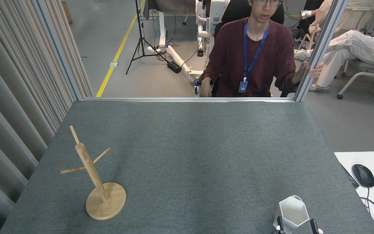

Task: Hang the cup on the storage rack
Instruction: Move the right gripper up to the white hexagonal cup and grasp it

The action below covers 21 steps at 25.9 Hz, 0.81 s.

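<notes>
A grey felt-topped table [187, 156] meets pleated curtains [15, 91] on the left; beyond, a grey floor [102, 29] with a yellow line [118, 52], a tripod [140, 42], and seated people [255, 55].

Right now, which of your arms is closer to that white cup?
The right. Its gripper pokes up at the bottom edge with a jaw on each side of the cup, at its near side. My left arm is not in view at all.

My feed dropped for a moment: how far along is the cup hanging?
Nothing is done yet: the cup stands upright on the table, and the storage rack far to its left has bare pegs. In hand: the right gripper is at the cup, jaws open either side. Left: grasp, lift, carry over, hook the handle.
</notes>
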Motion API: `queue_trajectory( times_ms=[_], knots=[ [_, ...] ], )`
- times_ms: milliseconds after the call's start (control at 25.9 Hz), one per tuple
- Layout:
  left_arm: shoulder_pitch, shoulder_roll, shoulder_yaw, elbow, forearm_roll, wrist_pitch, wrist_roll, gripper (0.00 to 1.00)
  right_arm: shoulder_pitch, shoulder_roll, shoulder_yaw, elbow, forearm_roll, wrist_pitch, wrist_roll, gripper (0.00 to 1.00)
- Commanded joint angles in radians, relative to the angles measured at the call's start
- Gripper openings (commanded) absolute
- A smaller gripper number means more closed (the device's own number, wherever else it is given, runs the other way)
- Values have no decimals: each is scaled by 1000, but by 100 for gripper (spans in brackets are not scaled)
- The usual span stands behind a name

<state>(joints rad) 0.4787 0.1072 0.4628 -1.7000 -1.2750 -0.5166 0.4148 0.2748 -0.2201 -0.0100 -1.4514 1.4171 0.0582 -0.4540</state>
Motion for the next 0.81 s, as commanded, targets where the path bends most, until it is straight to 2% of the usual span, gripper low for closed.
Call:
queue_trajectory(
  times_ms=[0, 348, 387, 425, 464, 541, 696, 773],
  knots=[
    [1, 0, 13, 0, 0, -2, 2, 99, -20, -2, 1, 26, 0, 0, 2, 99],
    [3, 2, 19, 2, 0, -3, 2, 99, -86, 2, 2, 146, 2, 6, 0, 97],
    [3, 2, 19, 2, 0, -3, 2, 99, -88, 2, 2, 148, 2, 5, 0, 86],
    [3, 2, 19, 0, 0, -3, 6, 99, -86, 4, 2, 148, 3, 5, -2, 71],
    [3, 2, 17, -3, 0, -5, 9, 99, -86, 2, 2, 148, 8, 5, -3, 62],
    [0, -1, 16, -6, 0, -8, 12, 99, -85, 4, -1, 140, 16, 3, -11, 52],
    [-5, 0, 4, -15, -7, -13, 36, 99, -86, 13, -10, 75, 10, 2, -25, 50],
    [-20, 2, -49, -20, -69, -14, 36, 99, -86, 12, -18, 19, -1, 6, -26, 49]
  ],
)
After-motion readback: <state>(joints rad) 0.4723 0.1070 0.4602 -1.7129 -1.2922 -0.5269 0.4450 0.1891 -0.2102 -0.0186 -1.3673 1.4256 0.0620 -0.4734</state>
